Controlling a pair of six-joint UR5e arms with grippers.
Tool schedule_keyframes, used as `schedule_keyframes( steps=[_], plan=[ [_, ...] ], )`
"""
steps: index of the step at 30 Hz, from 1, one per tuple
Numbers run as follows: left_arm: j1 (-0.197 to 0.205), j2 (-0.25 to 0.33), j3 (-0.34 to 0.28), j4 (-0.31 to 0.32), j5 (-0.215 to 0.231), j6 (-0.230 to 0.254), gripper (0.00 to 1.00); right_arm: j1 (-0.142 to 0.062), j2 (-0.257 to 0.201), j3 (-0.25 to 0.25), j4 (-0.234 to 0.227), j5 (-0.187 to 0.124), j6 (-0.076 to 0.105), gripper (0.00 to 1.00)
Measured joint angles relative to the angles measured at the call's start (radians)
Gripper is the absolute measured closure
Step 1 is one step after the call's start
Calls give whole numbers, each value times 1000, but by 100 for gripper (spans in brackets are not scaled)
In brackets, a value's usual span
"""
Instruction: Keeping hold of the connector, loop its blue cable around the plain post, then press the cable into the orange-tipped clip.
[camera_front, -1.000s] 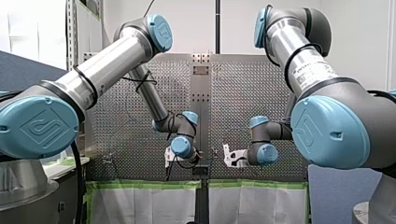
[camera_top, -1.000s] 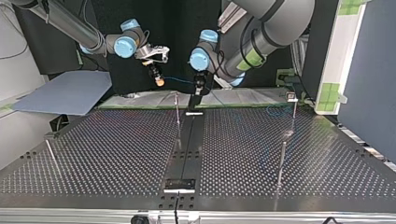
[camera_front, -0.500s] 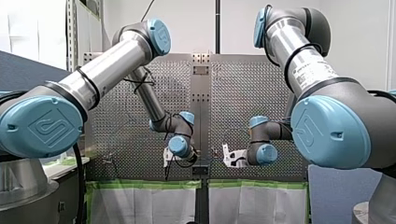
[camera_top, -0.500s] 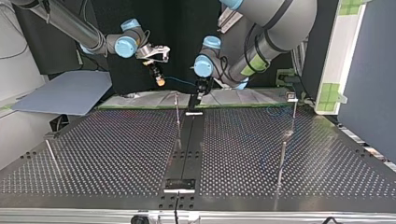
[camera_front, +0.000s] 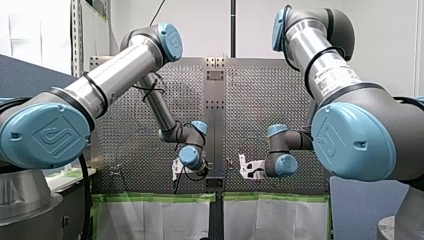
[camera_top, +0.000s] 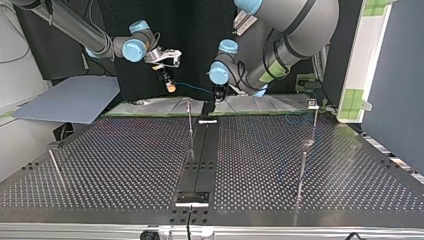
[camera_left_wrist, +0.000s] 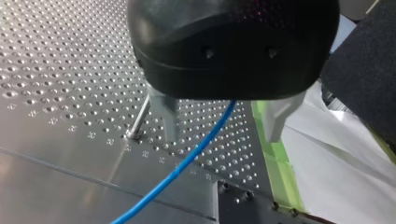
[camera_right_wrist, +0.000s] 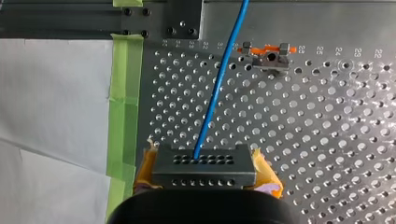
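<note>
Right claw (camera_right_wrist: 205, 176) clamping grey connector (camera_right_wrist: 204, 161) between yellow pads (camera_right_wrist: 267, 179), holding it above perforated desk (camera_right_wrist: 327, 140). Blue cable (camera_right_wrist: 219, 88) running straight out from connector, passing beside orange-tipped clip (camera_right_wrist: 268, 53), not lying in it. Left claw (camera_left_wrist: 222, 119) standing wide apart, gripping nothing; cable passing between its metal fingers (camera_left_wrist: 164, 112), clear of both. Plain post (camera_left_wrist: 139, 117) standing on desk just beside one finger. In top view, cable spanning gap between both claws, near desk's far edge.
</note>
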Motion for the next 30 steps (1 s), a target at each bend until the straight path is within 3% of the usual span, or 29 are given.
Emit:
schedule_keyframes(
  steps=[5, 6, 13, 14, 30],
  plan=[
    [-1, 0, 0, -4, 14, 24, 99, -1, 0, 0, 1, 17, 2, 100],
    [-1, 0, 0, -5, 12, 29, 14, -1, 0, 0, 1, 20, 3, 100],
    [-5, 0, 0, -6, -1, 42, 14, -2, 0, 0, 1, 25, 7, 100],
    [-5, 0, 0, -5, -2, 40, 99, -2, 0, 0, 1, 26, 7, 100],
    [-3, 0, 0, -8, -15, 37, 99, -3, -1, -1, 1, 27, 11, 100]
  ],
)
